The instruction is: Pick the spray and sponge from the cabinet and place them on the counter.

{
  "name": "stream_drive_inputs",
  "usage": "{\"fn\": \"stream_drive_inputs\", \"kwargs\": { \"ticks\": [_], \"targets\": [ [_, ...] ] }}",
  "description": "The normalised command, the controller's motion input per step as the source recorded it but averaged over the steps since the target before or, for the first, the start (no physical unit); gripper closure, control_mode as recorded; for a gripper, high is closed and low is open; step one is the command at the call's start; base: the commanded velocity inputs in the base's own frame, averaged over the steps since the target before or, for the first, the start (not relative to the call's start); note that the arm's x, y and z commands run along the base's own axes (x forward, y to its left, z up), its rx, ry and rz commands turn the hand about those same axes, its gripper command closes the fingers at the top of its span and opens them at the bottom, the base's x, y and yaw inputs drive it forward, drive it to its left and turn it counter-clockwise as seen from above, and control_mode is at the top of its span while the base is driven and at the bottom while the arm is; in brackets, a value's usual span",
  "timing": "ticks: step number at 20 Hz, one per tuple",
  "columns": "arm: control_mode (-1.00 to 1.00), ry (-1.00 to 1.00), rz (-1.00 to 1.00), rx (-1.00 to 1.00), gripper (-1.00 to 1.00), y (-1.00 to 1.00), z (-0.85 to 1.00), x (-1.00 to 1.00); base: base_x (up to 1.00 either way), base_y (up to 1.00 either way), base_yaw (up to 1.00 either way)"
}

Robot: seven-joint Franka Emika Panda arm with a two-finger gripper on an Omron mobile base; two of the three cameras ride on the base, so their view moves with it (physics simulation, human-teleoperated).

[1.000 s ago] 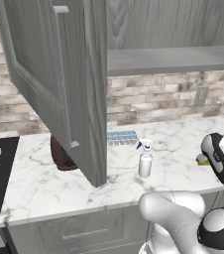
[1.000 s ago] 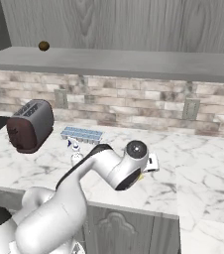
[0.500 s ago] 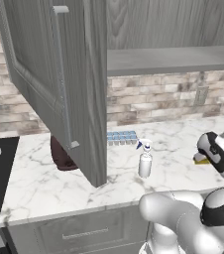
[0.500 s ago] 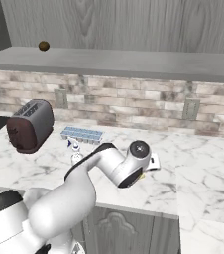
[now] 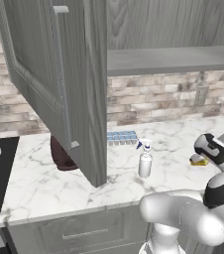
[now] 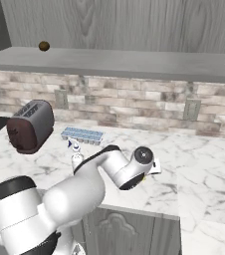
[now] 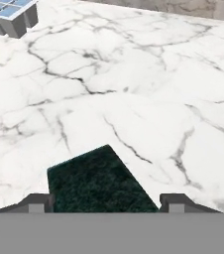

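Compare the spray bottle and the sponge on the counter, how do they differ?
The spray stands upright and tall; the sponge lies flat and low. The spray is translucent white, the sponge yellow with dark green. The gripper hangs over the sponge, away from the spray. Both rest on the counter.

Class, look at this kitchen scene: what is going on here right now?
The robot arm's gripper hangs low over the counter, fingers spread either side of the sponge, which lies on the marble green side up. The spray bottle already stands on the counter near the ice-cube tray. The cabinet door is open.
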Motion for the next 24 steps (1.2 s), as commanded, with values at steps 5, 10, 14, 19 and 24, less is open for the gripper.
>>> {"fn": "stream_drive_inputs", "kwargs": {
  "ticks": [5,10,14,19,24],
  "targets": [
    [-1.0,0.0,0.0,0.0,1.0,-0.02,-0.13,0.17,0.0,0.0,0.0],
    [-1.0,-0.01,0.0,0.01,1.0,-0.1,-0.19,0.1,0.0,0.0,0.0],
    [-1.0,-0.02,0.0,0.02,1.0,-0.14,-0.24,0.08,0.0,0.0,0.0],
    [-1.0,-0.02,0.0,0.02,1.0,-0.12,-0.19,0.11,0.0,0.0,0.0],
    [-1.0,-0.02,0.0,0.01,1.0,-0.11,-0.2,0.11,0.0,0.0,0.0]
  ]
}}
